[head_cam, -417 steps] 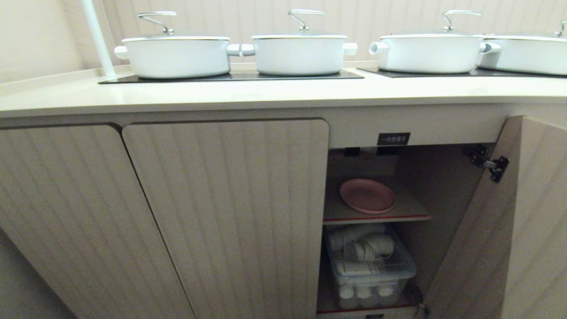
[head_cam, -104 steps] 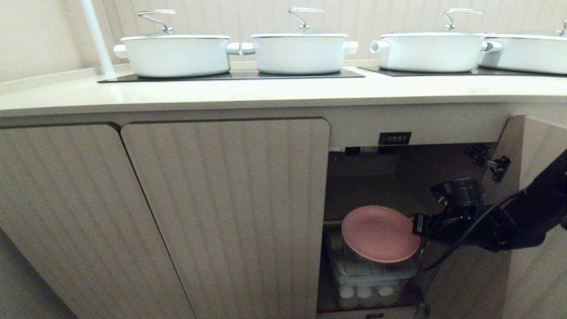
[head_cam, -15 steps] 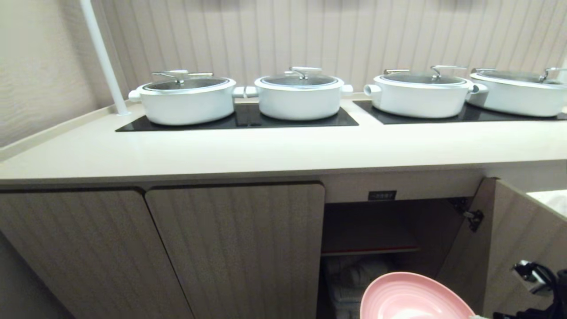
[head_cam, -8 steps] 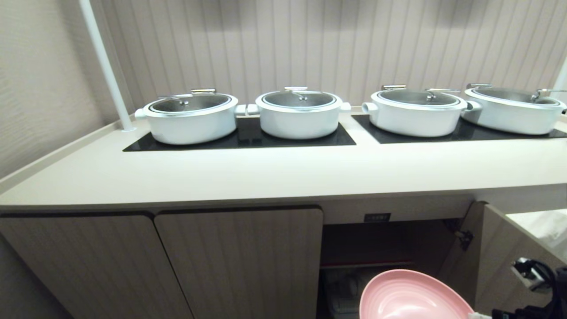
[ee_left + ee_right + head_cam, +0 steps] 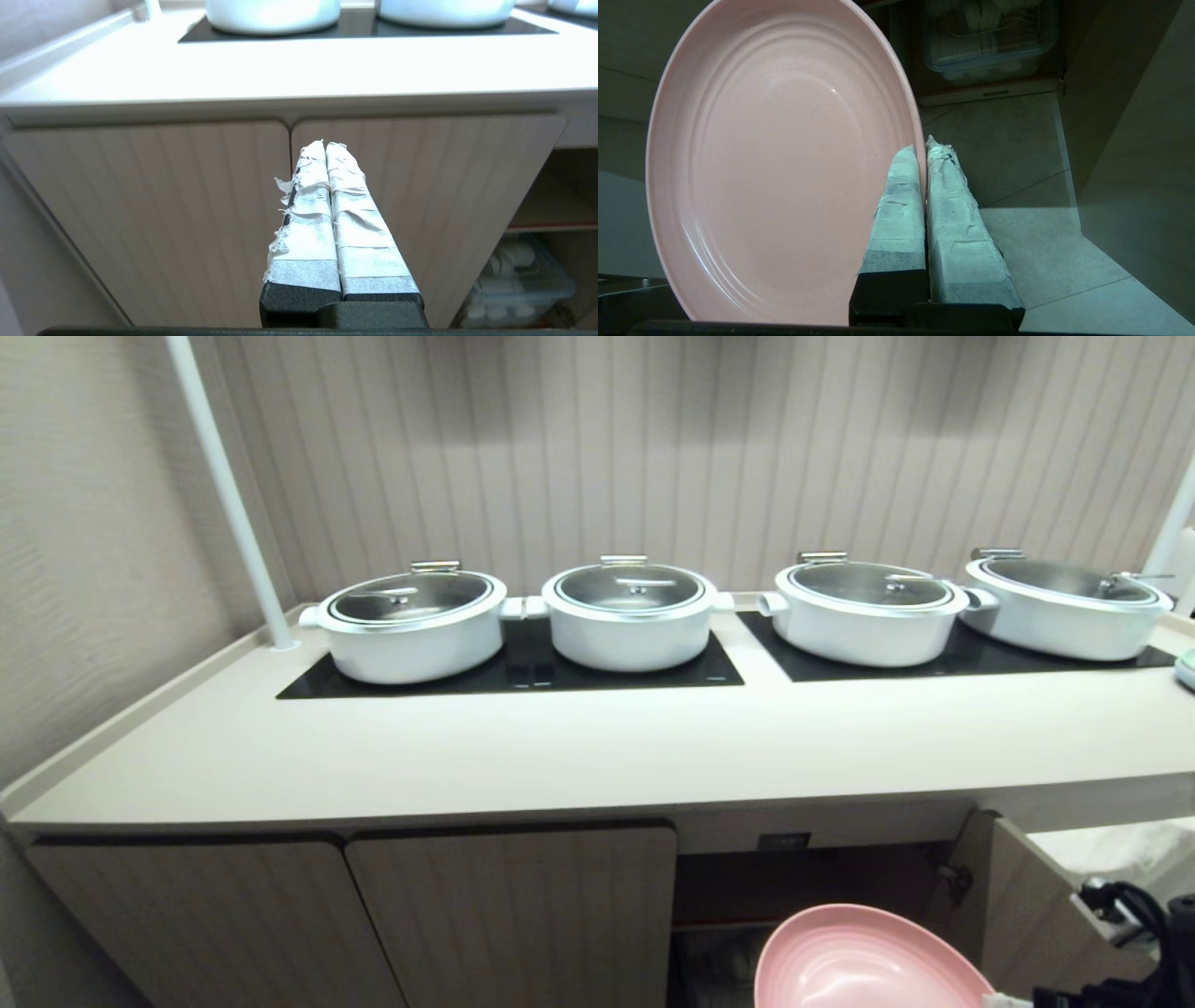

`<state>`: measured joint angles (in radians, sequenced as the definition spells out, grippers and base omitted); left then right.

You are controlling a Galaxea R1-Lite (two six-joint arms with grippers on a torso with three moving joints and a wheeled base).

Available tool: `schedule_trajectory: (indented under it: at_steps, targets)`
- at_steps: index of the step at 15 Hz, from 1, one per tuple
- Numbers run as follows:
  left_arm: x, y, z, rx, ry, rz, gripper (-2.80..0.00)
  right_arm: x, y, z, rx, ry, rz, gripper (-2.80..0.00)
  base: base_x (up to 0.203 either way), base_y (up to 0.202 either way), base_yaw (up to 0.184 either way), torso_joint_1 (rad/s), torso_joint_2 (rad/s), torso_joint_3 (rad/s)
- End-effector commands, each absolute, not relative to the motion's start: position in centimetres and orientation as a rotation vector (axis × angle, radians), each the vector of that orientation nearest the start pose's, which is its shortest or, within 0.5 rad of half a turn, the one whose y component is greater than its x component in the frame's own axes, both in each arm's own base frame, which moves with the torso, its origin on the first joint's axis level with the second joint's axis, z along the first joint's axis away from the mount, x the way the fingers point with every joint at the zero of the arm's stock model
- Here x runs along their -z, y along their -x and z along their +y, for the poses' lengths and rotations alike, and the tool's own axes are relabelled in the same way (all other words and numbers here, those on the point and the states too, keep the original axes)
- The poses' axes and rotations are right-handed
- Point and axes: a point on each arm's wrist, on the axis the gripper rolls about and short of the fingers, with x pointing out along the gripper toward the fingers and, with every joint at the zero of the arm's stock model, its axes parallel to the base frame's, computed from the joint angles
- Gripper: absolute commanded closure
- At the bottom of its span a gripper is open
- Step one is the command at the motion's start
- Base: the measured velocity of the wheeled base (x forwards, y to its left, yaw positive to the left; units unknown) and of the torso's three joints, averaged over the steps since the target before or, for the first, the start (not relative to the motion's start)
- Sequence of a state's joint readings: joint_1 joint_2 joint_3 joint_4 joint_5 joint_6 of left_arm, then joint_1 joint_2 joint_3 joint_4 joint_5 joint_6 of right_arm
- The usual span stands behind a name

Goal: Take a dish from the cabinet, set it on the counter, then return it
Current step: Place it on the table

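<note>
Nearest to us, low on the right, the right gripper point(image 5: 924, 144) is clenched on the rim of the dish point(image 5: 784, 163), one taped finger on each face of the edge. It's a thin edge pinch, so the pink dish hangs out to the left of the claw, in the air, in front of the cabinet point(image 5: 812, 887) and below the counter point(image 5: 597, 747) level. The cabinet door point(image 5: 1027, 905) stands swung open on the right, right next to the arm.

Over on the left, the left gripper point(image 5: 325, 144) is parked facing the two closed doors point(image 5: 280, 196), fingers pressed together on nothing.

Further back is the counter, with a bare strip along its near side. Behind that sit four white pots point(image 5: 630, 611) on the black hobs point(image 5: 523, 667).

What I'd worry about:
- The grip is only on the rim, so the dish's weight levers against it. A jerk on the way up could make it swivel or slip out.
- The dish has to clear the counter's front edge. Come up too close and the far rim clips the underside.
- The open door crowds the arm on the right.
- Set it too far back and it knocks a pot.
</note>
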<state>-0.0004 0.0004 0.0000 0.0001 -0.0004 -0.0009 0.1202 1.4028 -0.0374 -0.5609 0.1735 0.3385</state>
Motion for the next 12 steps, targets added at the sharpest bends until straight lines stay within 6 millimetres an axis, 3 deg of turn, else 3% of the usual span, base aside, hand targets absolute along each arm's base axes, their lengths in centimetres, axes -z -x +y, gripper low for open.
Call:
schedule_trajectory:
  at_steps: [1, 12]
  targets:
    - [-7.53, 2.28, 0.00, 0.002, 0.001, 0.002, 0.00, -6.72, -13.01, 2.00, -0.142, -0.341, 0.842, 0.00, 0.000, 0.000, 0.000, 0.232, -0.48, -0.242]
    - [-7.53, 2.28, 0.00, 0.002, 0.000, 0.002, 0.00, -6.94, -13.06, 2.29, -0.165, -0.332, 0.834, 0.00, 0.000, 0.000, 0.000, 0.171, -0.35, -0.182]
